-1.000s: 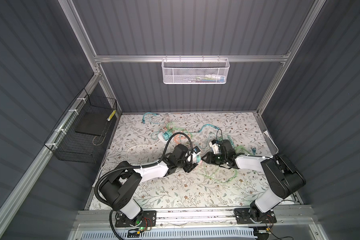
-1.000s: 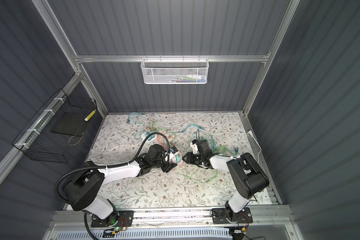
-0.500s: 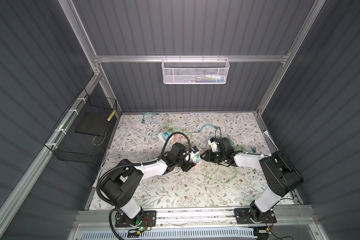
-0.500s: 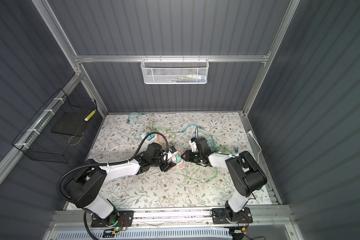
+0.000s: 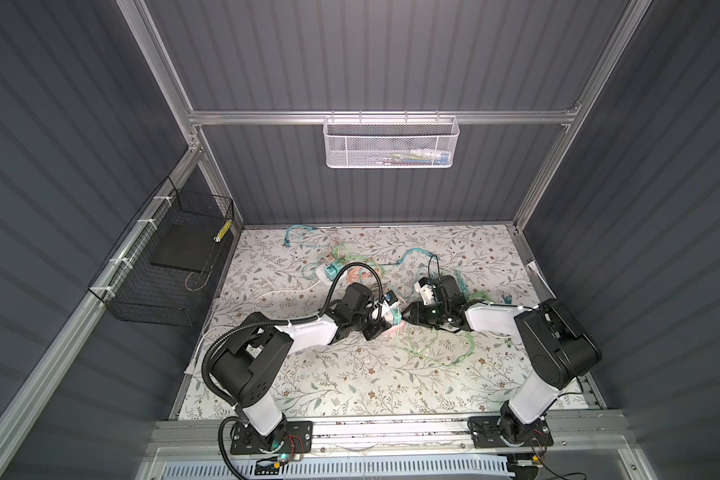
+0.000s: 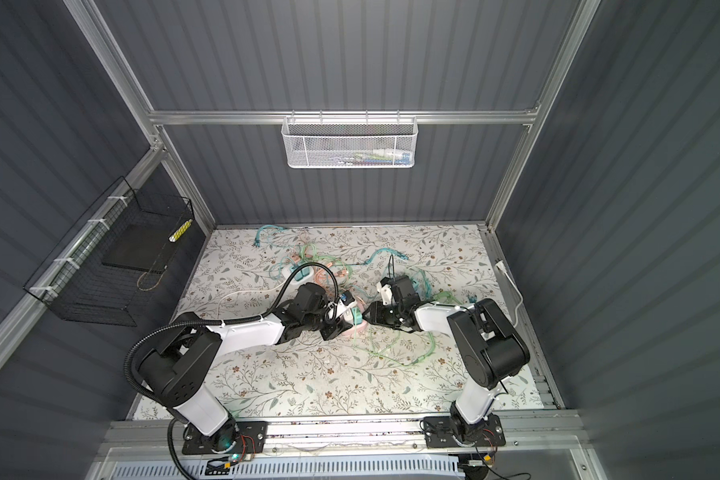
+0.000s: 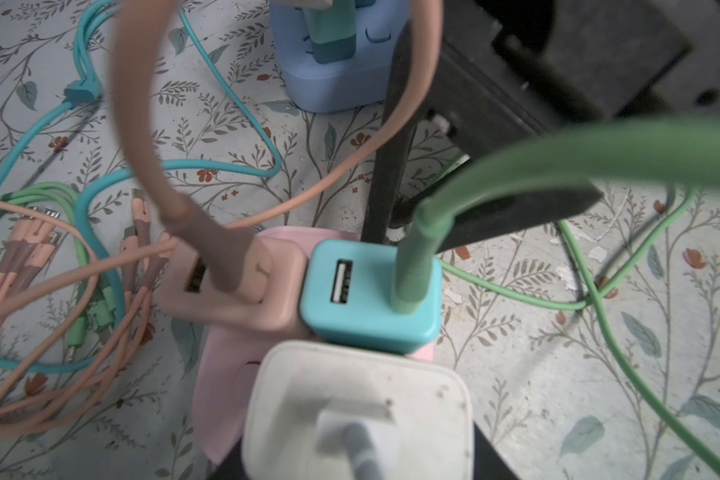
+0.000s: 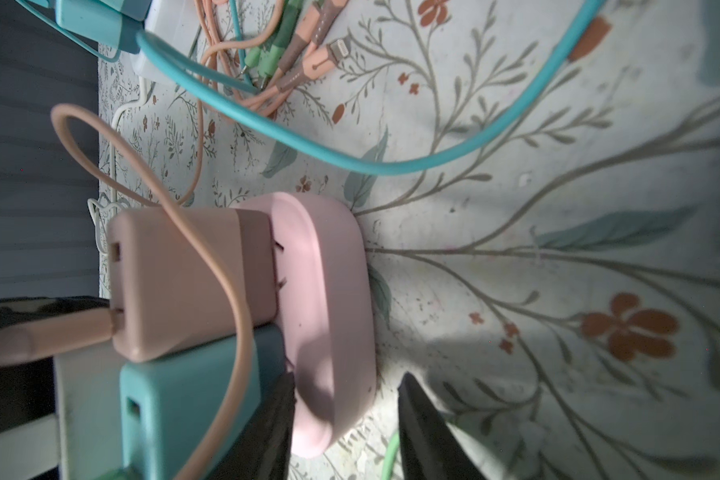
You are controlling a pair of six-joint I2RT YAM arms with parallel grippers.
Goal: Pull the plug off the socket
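Note:
A pink socket (image 8: 329, 291) lies mid-table, small in both top views (image 5: 386, 331) (image 6: 357, 328). Three plugs sit in it: a peach plug (image 7: 229, 286), a teal plug (image 7: 371, 299) with a green cable, and a white plug (image 7: 358, 399). My left gripper (image 7: 358, 461) is shut on the white plug, a dark finger hugging each side. My right gripper (image 8: 346, 399) stands open astride the socket's end. One of its fingers (image 8: 275, 424) rests against the socket's face beside the teal plug. A narrow gap shows between the socket and the far finger (image 8: 429, 436).
Peach, teal and green cables (image 5: 429, 353) tangle around both grippers. A blue socket (image 7: 333, 83) with a teal plug stands just behind, and a white one (image 5: 327, 272) farther back. A black wire basket (image 5: 175, 257) hangs on the left wall, a white mesh basket (image 5: 389, 141) on the back wall.
My left gripper's jaws have closed in on the white plug. Both grippers have edged slightly toward the back of the table with the socket between them.

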